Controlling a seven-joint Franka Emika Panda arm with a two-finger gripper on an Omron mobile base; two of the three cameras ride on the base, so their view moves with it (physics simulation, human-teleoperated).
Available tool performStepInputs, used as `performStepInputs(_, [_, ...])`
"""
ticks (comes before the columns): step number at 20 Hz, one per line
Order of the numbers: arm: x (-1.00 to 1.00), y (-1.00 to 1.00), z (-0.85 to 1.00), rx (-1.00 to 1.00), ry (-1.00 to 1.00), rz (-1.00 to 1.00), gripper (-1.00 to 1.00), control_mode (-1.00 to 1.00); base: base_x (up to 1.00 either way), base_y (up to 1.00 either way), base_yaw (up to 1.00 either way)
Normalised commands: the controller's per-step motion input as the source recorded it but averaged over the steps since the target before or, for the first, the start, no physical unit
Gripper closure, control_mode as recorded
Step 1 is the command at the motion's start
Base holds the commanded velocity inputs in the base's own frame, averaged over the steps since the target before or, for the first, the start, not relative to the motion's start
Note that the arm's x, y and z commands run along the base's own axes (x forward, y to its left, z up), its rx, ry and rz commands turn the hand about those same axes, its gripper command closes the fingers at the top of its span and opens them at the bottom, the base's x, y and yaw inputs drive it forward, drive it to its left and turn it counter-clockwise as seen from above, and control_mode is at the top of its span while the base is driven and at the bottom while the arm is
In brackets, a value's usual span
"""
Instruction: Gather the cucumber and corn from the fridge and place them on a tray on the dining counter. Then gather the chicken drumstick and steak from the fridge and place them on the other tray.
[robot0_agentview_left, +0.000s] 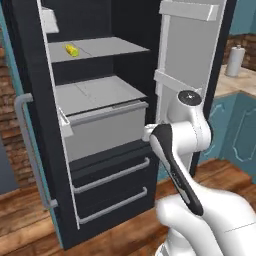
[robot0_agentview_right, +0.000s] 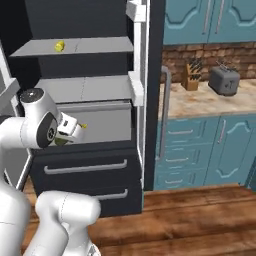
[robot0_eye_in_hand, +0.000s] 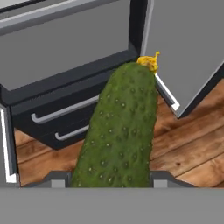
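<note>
A dark green, bumpy cucumber with a yellow stem tip stands lengthwise between my fingertips. My gripper is shut on its lower end. In the right base view the gripper hangs in front of the fridge's grey drawer, at drawer height. The fridge stands with both doors open. The yellow corn lies on the upper shelf, towards its left, well above the gripper; it also shows as a small cob from the right side.
The fridge's open doors flank me: the left one with a long bar handle, the right one close beside the arm. Two dark drawers sit below. A beige counter holds a toaster and a knife block. Wooden floor lies below.
</note>
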Motion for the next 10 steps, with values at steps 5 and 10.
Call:
performStepInputs(5, [0.0,0.0,0.0,0.0,0.0,0.0,1.0,1.0,-0.06,0.07,-0.73])
performStepInputs(10, [0.0,0.0,0.0,0.0,0.0,0.0,1.0,1.0,-0.09,-0.03,-0.66])
